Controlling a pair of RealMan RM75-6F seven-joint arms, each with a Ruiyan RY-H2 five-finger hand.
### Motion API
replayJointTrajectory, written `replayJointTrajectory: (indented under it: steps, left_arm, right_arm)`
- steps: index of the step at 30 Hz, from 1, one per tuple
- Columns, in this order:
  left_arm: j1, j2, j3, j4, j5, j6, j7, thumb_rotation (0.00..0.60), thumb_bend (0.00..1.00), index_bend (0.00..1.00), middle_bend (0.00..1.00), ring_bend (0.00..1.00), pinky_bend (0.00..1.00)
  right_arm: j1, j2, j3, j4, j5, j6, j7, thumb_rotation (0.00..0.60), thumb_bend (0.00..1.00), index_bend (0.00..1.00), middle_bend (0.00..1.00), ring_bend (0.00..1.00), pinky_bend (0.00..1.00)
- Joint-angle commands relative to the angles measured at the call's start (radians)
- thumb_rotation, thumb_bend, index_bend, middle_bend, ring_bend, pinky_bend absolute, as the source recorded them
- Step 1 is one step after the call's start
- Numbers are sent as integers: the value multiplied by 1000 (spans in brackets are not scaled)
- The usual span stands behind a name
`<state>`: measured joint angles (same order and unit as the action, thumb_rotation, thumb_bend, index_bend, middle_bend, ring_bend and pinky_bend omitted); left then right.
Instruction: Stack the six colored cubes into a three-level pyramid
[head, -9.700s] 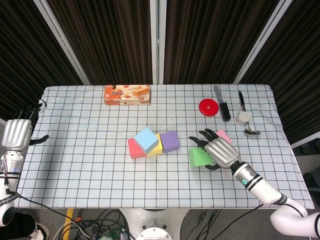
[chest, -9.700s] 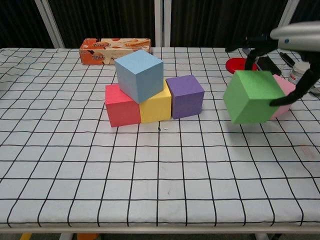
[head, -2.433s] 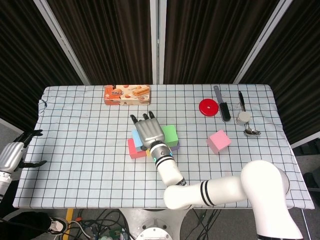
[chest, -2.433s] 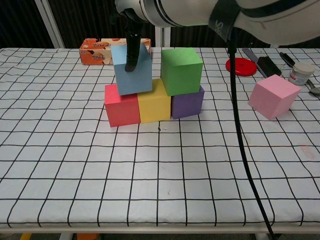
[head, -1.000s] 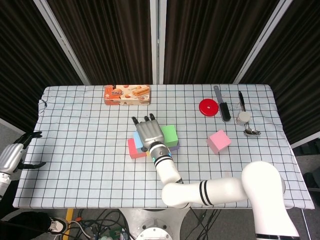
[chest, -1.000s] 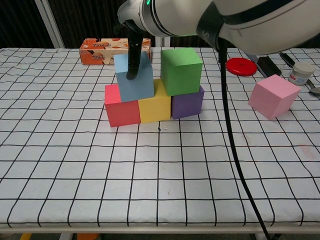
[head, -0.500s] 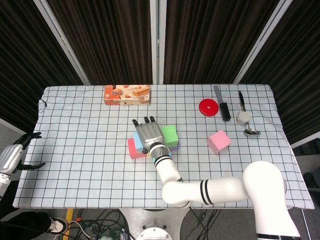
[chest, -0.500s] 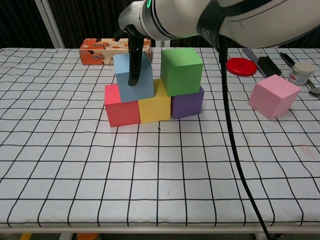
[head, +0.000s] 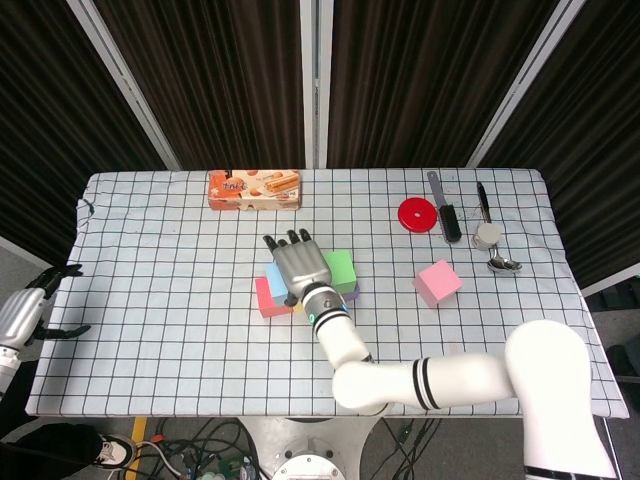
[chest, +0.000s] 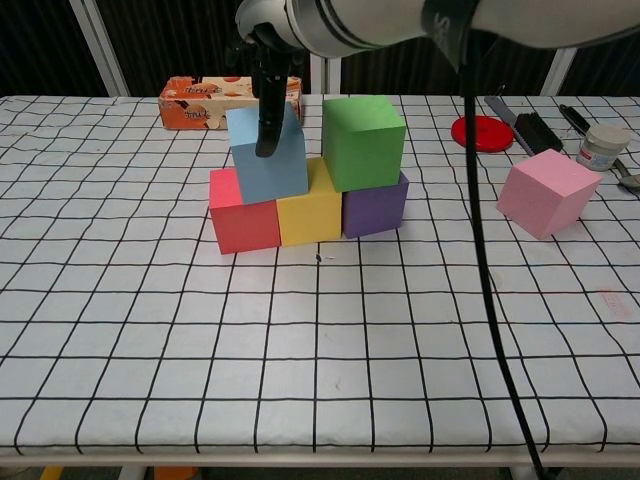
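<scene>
Red (chest: 243, 212), yellow (chest: 310, 212) and purple (chest: 375, 205) cubes form a row at mid-table. On that row sit the blue cube (chest: 285, 165) and the green cube (chest: 363, 140), side by side. My right hand (head: 297, 268) lies over the blue cube, with one dark finger (chest: 266, 120) pressed down its near face; the far side is hidden. The pink cube (chest: 546, 193) sits alone, tilted, to the right. My left hand (head: 30, 315) hangs past the table's left edge, fingers apart and holding nothing.
A cracker box (head: 254, 189) lies at the back of the table. At the back right are a red lid (head: 417, 214), a black-handled tool (head: 447, 215), a small jar (head: 486, 236) and a spoon (head: 503, 264). My right arm's cable (chest: 480, 250) hangs to the right of the stack.
The green cube, carried 9.7 s ago, now rests on the yellow and purple cubes. My right hand has since moved to the blue cube, shifting it slightly.
</scene>
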<state>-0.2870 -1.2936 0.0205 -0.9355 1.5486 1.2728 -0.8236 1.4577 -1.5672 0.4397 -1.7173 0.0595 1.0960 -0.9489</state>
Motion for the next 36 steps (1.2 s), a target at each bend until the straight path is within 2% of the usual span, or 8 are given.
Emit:
replayJointTrajectory:
  steps: [1, 6, 11, 20, 28, 34, 36]
  left_arm:
    - [-1, 2, 0, -4, 1, 0, 3, 600, 9, 137, 185, 94, 198]
    - [-9, 5, 2, -19, 6, -10, 17, 600, 9, 137, 185, 94, 199]
    - [-19, 9, 0, -45, 9, -13, 42, 600, 9, 137, 185, 94, 198]
    - [-22, 10, 3, -70, 2, -31, 72, 600, 9, 137, 184, 94, 199]
    - [-21, 12, 3, -68, 1, -29, 62, 600, 20, 137, 184, 94, 199]
    - [-21, 8, 8, -60, 5, -33, 54, 600, 22, 137, 184, 93, 198]
    - [-22, 8, 9, -58, 6, -33, 51, 600, 22, 137, 183, 94, 199]
  right_arm:
    - [-42, 104, 10, -110, -9, -8, 14, 600, 28, 0, 129, 0, 0]
    - [-118, 264, -12, -235, -39, -26, 45, 600, 25, 0, 86, 0, 0]
    - [-160, 341, -98, -238, -67, -60, 36, 600, 25, 0, 51, 0, 0]
    - [-196, 309, -170, -135, -202, -205, 135, 600, 27, 0, 52, 0, 0]
    - [-156, 264, -225, -87, -220, -193, 129, 600, 60, 0, 144, 0, 0]
    - [-145, 232, -238, -60, -252, -186, 156, 600, 85, 0, 193, 0, 0]
    - [-146, 222, -242, -54, -267, -171, 165, 600, 101, 0, 250, 0, 0]
